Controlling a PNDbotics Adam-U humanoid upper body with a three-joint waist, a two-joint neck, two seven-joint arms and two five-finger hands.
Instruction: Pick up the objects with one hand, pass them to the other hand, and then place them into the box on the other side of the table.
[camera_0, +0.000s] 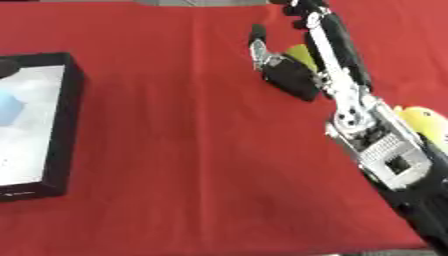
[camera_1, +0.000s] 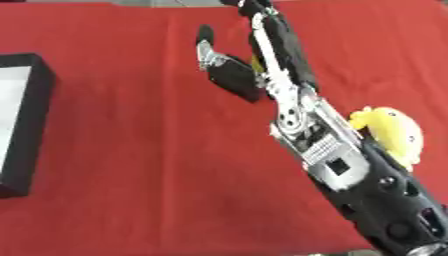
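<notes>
Reaching from the near right corner, the black and silver arm runs up across a red cloth surface (camera_0: 192, 150), passing just beside a soft-looking yellow rounded object (camera_1: 392, 134) that lies on the cloth under the forearm. Farther out, the right robot hand (camera_0: 293, 75) has its thumb standing apart and its fingers stretched up, with a small yellow-green thing (camera_0: 299, 51) lying on the cloth beyond the hand. At the left edge sits the black-walled box (camera_0: 73, 100) with a pale floor and something light blue inside. Judging by this, the pick-up is under way; next comes closing on the piece and carrying it toward the other hand, which is not in sight
</notes>
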